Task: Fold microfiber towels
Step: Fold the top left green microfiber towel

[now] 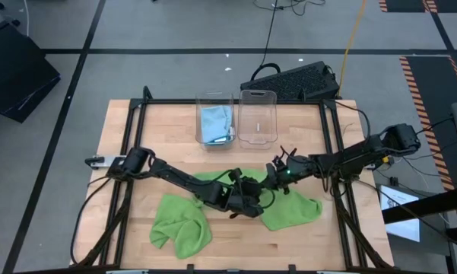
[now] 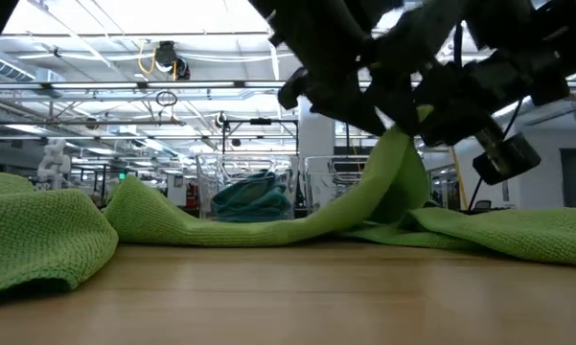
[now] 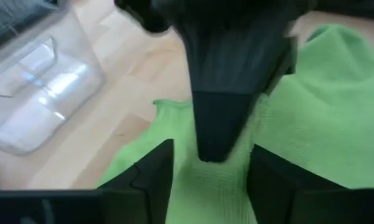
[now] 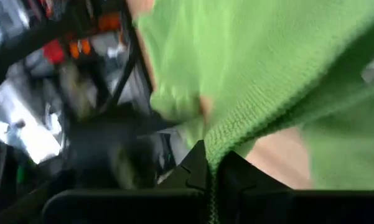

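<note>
A lime green microfiber towel lies crumpled on the wooden table near its front edge. More green cloth is heaped to its left. One part of it rises in a peak between the arms. My right gripper reaches in from the table's right and is shut on that raised part. My left gripper comes from the left and is open, one finger on each side of the right gripper's tips and the raised cloth. I cannot tell whether it touches the cloth. A light blue towel sits in a clear bin. My right gripper pinches a hemmed edge of the green towel between its two shut fingers. The fingers slant slightly down from the table's right. That part is lifted off the table in a peak, and the cloth slopes down from it on both sides onto the tabletop.
Two clear bins stand at the table's far middle: the left one holds the blue towel, the right one looks empty. A dark keyboard-like case lies behind them. Bare wood shows at the left and along the front.
</note>
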Motion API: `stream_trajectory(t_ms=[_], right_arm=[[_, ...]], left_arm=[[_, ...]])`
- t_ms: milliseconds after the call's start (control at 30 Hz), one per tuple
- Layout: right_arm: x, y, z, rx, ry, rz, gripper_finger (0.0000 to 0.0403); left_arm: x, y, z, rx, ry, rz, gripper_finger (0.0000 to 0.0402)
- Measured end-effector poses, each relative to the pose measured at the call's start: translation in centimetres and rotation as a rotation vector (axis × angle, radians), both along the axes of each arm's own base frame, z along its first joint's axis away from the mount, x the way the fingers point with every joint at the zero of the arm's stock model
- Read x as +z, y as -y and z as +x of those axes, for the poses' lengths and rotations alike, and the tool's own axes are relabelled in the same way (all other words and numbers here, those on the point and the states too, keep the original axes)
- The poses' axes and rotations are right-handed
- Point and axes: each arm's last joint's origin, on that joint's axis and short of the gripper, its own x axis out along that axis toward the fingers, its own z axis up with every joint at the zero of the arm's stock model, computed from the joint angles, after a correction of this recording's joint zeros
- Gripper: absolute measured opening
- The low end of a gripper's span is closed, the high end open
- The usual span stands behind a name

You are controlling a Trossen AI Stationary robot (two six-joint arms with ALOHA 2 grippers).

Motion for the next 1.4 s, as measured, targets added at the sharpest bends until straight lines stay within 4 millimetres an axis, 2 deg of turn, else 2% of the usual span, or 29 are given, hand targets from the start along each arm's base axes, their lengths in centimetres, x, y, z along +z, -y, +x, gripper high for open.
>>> stream_trajectory(t_ms=[100, 233, 267, 400, 567, 733, 867, 1033, 1200, 1267, 1400], right_arm=[[0.1, 0.1, 0.1, -0.008, 0.005, 0.001, 0.0004], [0.1, 0.0, 0.0, -0.008, 0.008, 0.0, 0.0012], [0.1, 0.0, 0.0, -0.01, 0.005, -0.001, 0.0019], [0.1, 0.1, 0.1, -0.015, 0.021, -0.03, 0.0071], [0.0, 0.9, -0.3, 0.061, 0.038, -0.085, 0.0172], [-0.3, 1.9, -2.1, 0.213, 0.092, -0.15, 0.0255], [-0.4, 2.4, -4.0, 0.332, 0.182, -0.226, 0.0286], [-0.1, 2.0, -5.8, 0.467, 0.341, -0.474, 0.0288], [1.2, 1.0, -5.7, 0.541, 0.534, -0.947, 0.0287], [1.6, 0.7, -5.5, 0.538, 0.543, -1.104, 0.0289], [1.2, 0.3, -5.4, 0.593, 0.518, -1.269, 0.0298]], left_arm=[[-0.2, -0.4, -0.1, 0.009, -0.027, 0.002, 0.0136], [-0.4, -0.5, -0.1, -0.007, -0.043, -0.023, 0.0032], [-0.4, -0.6, -0.1, -0.005, -0.048, -0.026, 0.0018], [-0.5, -0.8, -0.1, 0.012, -0.047, -0.063, 0.0014], [-0.6, -0.5, -0.2, 0.008, -0.045, -0.099, 0.0007], [-0.5, 0.2, -0.3, 0.005, -0.034, -0.129, 0.0005], [0.0, 0.7, -0.5, -0.027, -0.022, -0.161, 0.0004], [2.3, 1.0, -0.9, -0.09, 0.011, -0.198, 0.0003], [3.5, 0.8, -1.3, -0.115, 0.019, -0.198, 0.0003], [3.7, 0.6, -1.2, -0.134, 0.015, -0.213, 0.0003], [3.6, 0.5, -1.3, -0.148, 0.002, -0.244, 0.0003]])
